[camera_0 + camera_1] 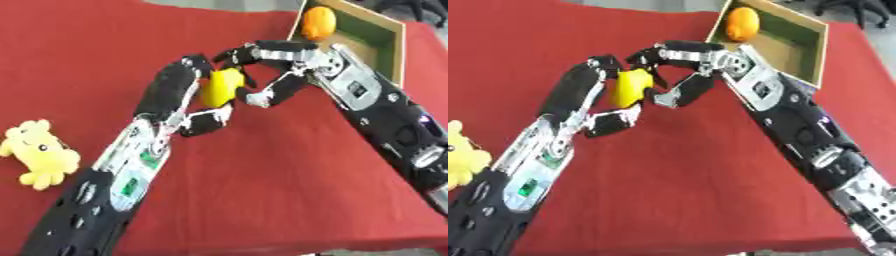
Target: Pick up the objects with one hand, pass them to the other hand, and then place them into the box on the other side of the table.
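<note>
1. The landmark was the box [389, 37], a cardboard box with a green floor, which stood at the far right of the red table [262, 190].
2. An orange fruit [318, 22] lay inside the box, against its left wall.
3. A yellow object [220, 87], smooth and oval, was in the air above the table, to the left of the box and nearer to the robot than it.
4. The left hand [179, 92] grasped this yellow object: its fingers were curled over the left side and its thumb came under it.
5. The right hand [276, 70] was just beside the same object, between it and the box. Its fingers arched over the top of the object and its thumb came from below, but I could not tell if they really touched it.
6. A yellow plush toy [37, 152] with a small face lay on the table far to the left of the box, well apart from both hands.
</note>
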Robot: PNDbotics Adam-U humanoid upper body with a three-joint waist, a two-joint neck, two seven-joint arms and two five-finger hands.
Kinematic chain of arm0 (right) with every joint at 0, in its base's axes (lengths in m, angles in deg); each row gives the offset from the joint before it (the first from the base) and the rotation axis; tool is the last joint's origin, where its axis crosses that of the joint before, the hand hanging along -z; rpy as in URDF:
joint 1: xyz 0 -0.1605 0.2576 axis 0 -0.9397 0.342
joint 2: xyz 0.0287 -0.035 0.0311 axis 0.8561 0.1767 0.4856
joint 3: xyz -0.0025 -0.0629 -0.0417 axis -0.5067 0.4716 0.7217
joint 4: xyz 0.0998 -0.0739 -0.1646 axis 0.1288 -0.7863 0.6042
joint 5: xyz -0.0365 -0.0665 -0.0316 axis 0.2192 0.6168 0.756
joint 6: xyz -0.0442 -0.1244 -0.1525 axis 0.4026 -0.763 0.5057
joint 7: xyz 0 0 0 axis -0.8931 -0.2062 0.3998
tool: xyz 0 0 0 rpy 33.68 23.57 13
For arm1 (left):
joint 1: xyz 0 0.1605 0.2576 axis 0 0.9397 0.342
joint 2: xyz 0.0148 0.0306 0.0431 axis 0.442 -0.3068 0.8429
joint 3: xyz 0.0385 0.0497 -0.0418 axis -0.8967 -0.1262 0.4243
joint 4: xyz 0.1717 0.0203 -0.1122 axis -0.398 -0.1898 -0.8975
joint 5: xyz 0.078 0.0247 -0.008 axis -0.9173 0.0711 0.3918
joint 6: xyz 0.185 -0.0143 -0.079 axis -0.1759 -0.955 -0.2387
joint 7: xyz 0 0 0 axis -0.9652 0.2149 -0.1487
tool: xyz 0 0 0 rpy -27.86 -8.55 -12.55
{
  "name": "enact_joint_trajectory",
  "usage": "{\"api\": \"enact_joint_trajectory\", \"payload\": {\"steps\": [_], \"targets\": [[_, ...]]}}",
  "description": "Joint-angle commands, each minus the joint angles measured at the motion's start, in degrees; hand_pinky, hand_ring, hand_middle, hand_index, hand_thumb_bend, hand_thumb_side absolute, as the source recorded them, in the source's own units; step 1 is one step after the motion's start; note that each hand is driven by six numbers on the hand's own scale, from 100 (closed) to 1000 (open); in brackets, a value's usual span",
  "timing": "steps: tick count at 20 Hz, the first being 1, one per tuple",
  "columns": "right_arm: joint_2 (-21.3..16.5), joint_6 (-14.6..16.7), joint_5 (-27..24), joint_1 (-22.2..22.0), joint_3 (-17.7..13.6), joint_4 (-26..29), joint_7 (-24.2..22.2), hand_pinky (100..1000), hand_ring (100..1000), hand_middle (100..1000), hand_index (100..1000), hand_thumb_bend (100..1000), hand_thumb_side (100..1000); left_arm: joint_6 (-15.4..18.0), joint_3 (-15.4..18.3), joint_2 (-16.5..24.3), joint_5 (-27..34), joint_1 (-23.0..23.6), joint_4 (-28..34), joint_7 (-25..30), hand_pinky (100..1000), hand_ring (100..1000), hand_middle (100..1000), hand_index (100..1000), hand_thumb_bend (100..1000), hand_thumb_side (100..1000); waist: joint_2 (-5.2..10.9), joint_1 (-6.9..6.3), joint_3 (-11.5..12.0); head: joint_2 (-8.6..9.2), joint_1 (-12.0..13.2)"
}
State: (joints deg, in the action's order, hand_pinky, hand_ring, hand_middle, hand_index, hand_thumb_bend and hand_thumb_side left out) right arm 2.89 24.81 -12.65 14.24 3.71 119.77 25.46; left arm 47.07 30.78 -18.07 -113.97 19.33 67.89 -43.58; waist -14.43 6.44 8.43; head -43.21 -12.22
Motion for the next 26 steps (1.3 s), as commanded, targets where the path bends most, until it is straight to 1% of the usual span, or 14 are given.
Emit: {"api": "enact_joint_trajectory", "payload": {"steps": [1,4,5,6,7,8,9,10,11,13,20,23,26], "targets": [[0.01,9.44,-0.84,0.71,0.2,2.24,-10.26,773,1000,258,330,100,264,0.71,-0.32,-2.06,-0.54,-2.04,0.74,0.69,656,688,643,868,703,479,0.79,-0.24,-0.2,0.08,-0.22],[0.04,8.8,-1.13,0.72,-0.08,2.25,-10.26,772,1000,255,328,100,261,1.9,-0.44,-2.08,-1.22,-2.03,0.56,1.82,664,695,649,870,789,516,0.73,-0.22,-0.28,0.08,-0.29],[0.03,8.56,-1.27,0.73,-0.19,2.28,-10.26,772,1000,254,327,100,259,2.31,-0.45,-2.08,-1.46,-2.02,0.49,2.15,670,699,651,870,841,537,0.71,-0.22,-0.3,0.07,-0.31],[0.03,8.31,-1.39,0.73,-0.31,2.29,-10.26,772,1000,254,327,100,259,2.73,-0.48,-2.08,-1.79,-2.0,0.39,2.56,673,702,652,871,864,548,0.69,-0.21,-0.3,0.07,-0.33],[0.02,8.08,-1.49,0.74,-0.41,2.31,-10.26,771,1000,253,326,100,258,3.12,-0.51,-2.07,-2.16,-1.96,0.23,3.02,683,710,658,872,927,598,0.67,-0.21,-0.3,0.05,-0.35],[0.0,7.89,-1.57,0.75,-0.47,2.33,-10.26,771,1000,253,326,100,258,3.48,-0.51,-2.08,-2.52,-1.93,0.05,3.46,684,710,658,872,938,603,0.65,-0.2,-0.3,0.04,-0.37],[-0.03,7.75,-1.63,0.74,-0.53,2.35,-10.26,771,1000,253,326,100,258,3.79,-0.47,-2.11,-2.83,-1.9,-0.08,3.77,686,711,658,870,969,630,0.64,-0.18,-0.29,0.04,-0.36],[-0.06,7.62,-1.68,0.72,-0.62,2.34,-10.26,771,1000,253,326,100,258,4.03,-0.4,-2.11,-3.06,-1.86,-0.2,3.93,686,711,658,869,974,635,0.64,-0.17,-0.29,0.03,-0.34],[-0.09,7.5,-1.74,0.7,-0.73,2.32,-10.26,771,1000,253,326,100,256,4.21,-0.34,-2.12,-3.21,-1.84,-0.28,3.99,688,712,660,871,1000,682,0.65,-0.17,-0.29,0.03,-0.34],[-0.18,7.24,-1.92,0.7,-0.97,2.25,-10.26,771,1000,251,325,100,257,4.3,-0.22,-2.11,-3.28,-1.83,-0.35,3.86,688,712,660,871,1000,724,0.68,-0.16,-0.27,0.05,-0.37],[-0.56,7.09,-2.11,0.52,-1.43,2.17,-10.26,770,1000,250,323,100,261,3.09,-0.01,-1.89,-3.4,-1.79,0.03,2.44,690,717,670,882,1000,822,0.74,-0.12,-0.15,0.26,-0.37],[-0.66,7.28,-1.85,0.32,-1.55,2.02,-10.26,767,1000,249,322,100,267,2.22,-0.04,-1.82,-3.74,-1.62,0.01,1.73,691,718,672,884,1000,826,0.74,-0.07,-0.1,0.39,-0.4],[-0.73,7.61,-1.54,0.17,-1.67,1.81,-10.26,766,1000,248,321,100,268,1.6,0.02,-1.75,-4.09,-1.55,0.01,1.21,693,721,674,885,1000,806,0.75,-0.03,-0.09,0.47,-0.44]]}}
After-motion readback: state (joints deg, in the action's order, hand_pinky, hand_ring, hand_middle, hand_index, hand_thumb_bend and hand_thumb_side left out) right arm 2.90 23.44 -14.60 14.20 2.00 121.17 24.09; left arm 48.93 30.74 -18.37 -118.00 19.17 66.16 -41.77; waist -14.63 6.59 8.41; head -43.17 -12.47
